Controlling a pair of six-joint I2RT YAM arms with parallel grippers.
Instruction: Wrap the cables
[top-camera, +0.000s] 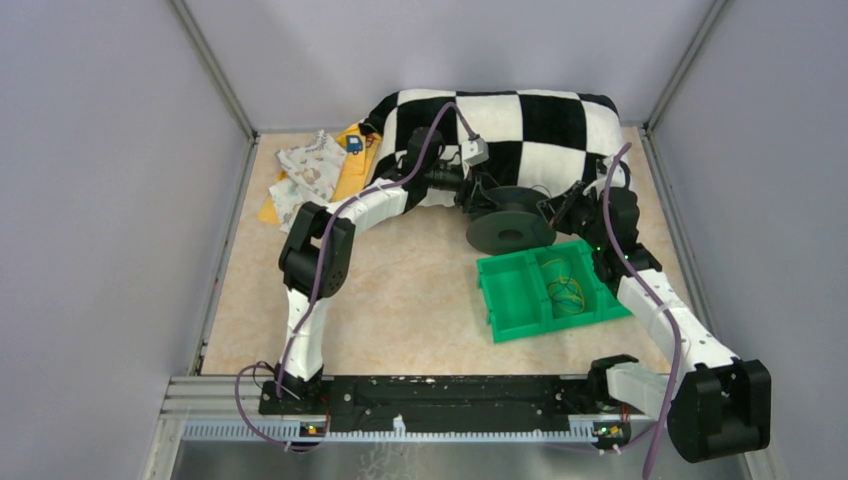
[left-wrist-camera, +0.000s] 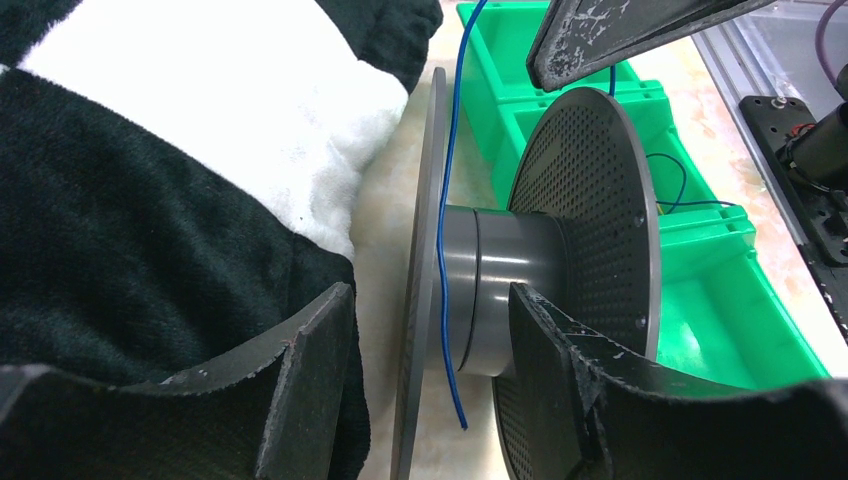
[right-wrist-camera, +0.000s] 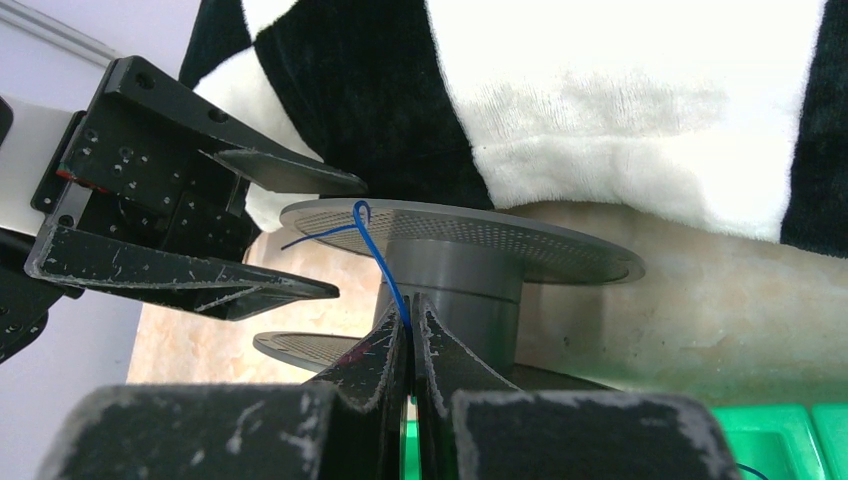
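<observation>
Matt plastic spool (left-wrist-camera: 590, 200) (perforated flanges), smooth wire (left-wrist-camera: 441, 225), plush cloth (left-wrist-camera: 150, 250).

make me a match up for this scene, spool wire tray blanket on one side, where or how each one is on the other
1 spool
2 wire
3 tray
4 blanket

a green, yellow loops inside
b pinched in the right gripper
c black and white checks, far side
d between tray and blanket

Pairs: 1-d; 2-b; 3-a; 4-c

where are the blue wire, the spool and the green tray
blue wire (left-wrist-camera: 440, 240): left wrist view, stretch running beside the hub
spool (left-wrist-camera: 490, 285): left wrist view, grey hub between the flanges
green tray (top-camera: 514, 291): top external view, bare left compartment floor
</observation>
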